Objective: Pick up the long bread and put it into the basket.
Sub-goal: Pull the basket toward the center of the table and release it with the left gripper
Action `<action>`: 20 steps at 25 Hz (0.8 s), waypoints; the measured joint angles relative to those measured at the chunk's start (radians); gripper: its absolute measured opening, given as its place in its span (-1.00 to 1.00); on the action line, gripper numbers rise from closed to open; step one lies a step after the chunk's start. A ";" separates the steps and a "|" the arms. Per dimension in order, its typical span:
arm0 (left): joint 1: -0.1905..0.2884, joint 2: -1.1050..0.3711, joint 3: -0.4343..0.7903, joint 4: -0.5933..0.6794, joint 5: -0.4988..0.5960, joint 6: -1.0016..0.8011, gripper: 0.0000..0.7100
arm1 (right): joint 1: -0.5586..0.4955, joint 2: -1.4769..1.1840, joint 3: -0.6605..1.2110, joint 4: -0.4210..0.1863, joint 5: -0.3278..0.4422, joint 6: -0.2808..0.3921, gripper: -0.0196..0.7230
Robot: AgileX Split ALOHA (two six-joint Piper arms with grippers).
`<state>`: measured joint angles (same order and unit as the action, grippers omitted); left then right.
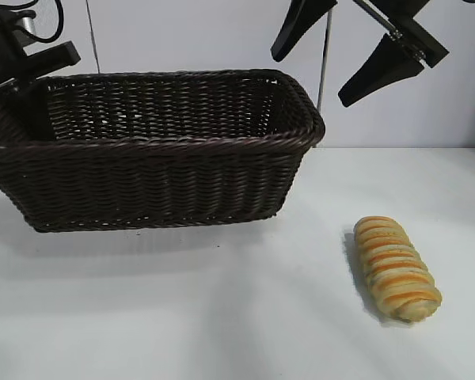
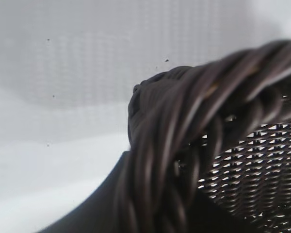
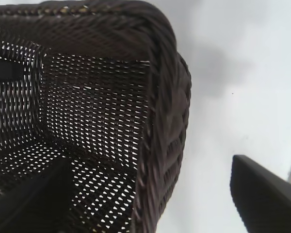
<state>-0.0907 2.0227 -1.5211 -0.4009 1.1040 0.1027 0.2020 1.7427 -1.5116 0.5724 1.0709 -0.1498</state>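
The long bread (image 1: pixel 396 267), golden-tan with orange-brown stripes, lies on the white table at the front right, apart from everything. The dark brown wicker basket (image 1: pixel 166 178) is held up off the table at the left and is empty. My left gripper (image 1: pixel 16 85) is at the basket's far left end, shut on its braided rim (image 2: pixel 184 145), with one finger on each side of it. My right gripper (image 1: pixel 310 79) hangs open and empty above the basket's right end, well above and behind the bread. In the right wrist view the basket's corner (image 3: pixel 165 126) lies between its spread fingers (image 3: pixel 266 194).
The white table (image 1: pixel 222 317) stretches in front of the basket and around the bread. A pale wall stands behind. A thin cable (image 1: pixel 324 63) hangs behind the basket's right corner.
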 joint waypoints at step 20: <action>0.007 0.139 -0.012 -0.015 -0.108 0.037 -0.64 | 0.000 0.000 0.000 0.000 -0.020 0.000 0.69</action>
<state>-0.0842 2.1616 -1.5333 -0.4155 0.9959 0.1400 0.2020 1.7427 -1.5116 0.5724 1.0507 -0.1498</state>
